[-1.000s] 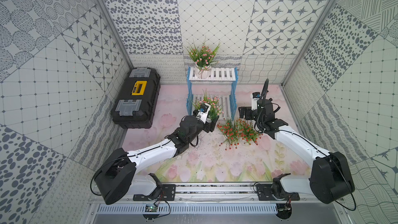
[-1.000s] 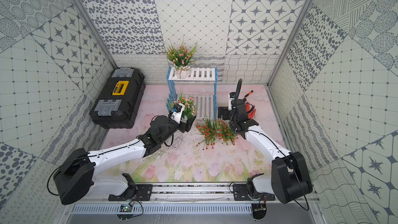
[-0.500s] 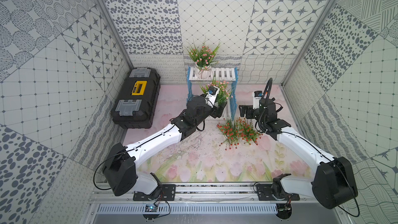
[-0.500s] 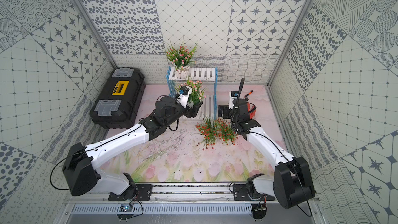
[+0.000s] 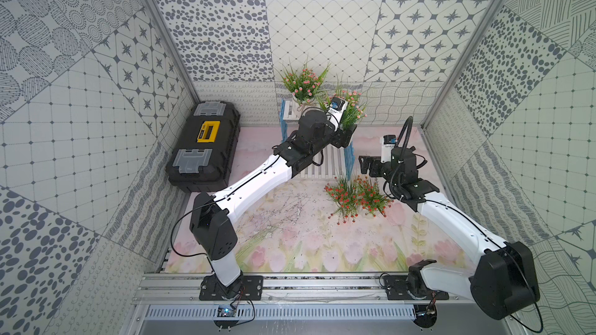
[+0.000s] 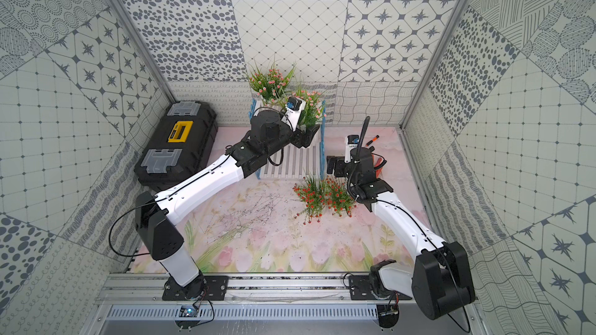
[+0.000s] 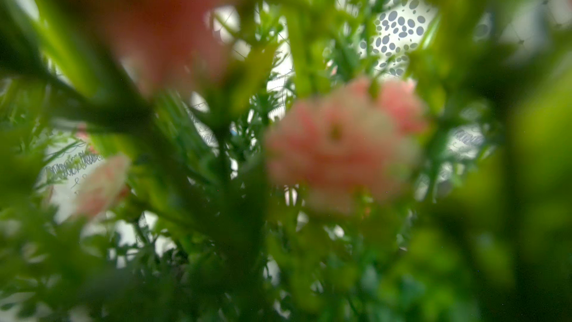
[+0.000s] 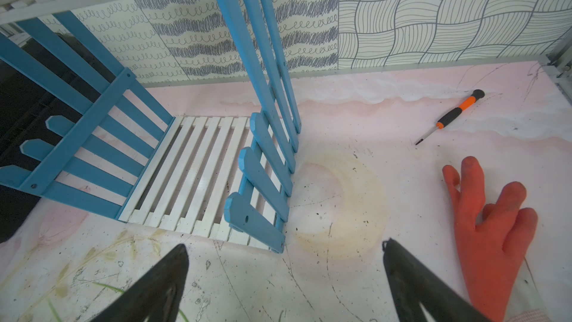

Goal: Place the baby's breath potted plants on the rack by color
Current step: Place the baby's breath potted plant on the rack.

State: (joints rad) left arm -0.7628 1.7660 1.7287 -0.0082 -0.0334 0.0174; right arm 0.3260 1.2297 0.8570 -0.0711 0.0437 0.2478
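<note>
Pink floral worktop [image 5: 290,236]: your left end effector [image 5: 347,133] grips a pink-blossomed potted plant [image 5: 350,109] at the white-slatted, blue-sided rack's [image 5: 348,159] top tier, beside its pink twin [image 5: 303,83]. Two red-orange-blossomed plants [image 5: 345,194] stand on the worktop near your wide-open right end effector [image 8: 284,246].

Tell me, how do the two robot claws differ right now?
The left gripper is shut on a pink-flowered plant; the right gripper is open and empty. The left gripper is raised at the rack's top shelf; the right gripper sits lower, beside its bottom shelf. Both are black two-fingered claws.
</note>
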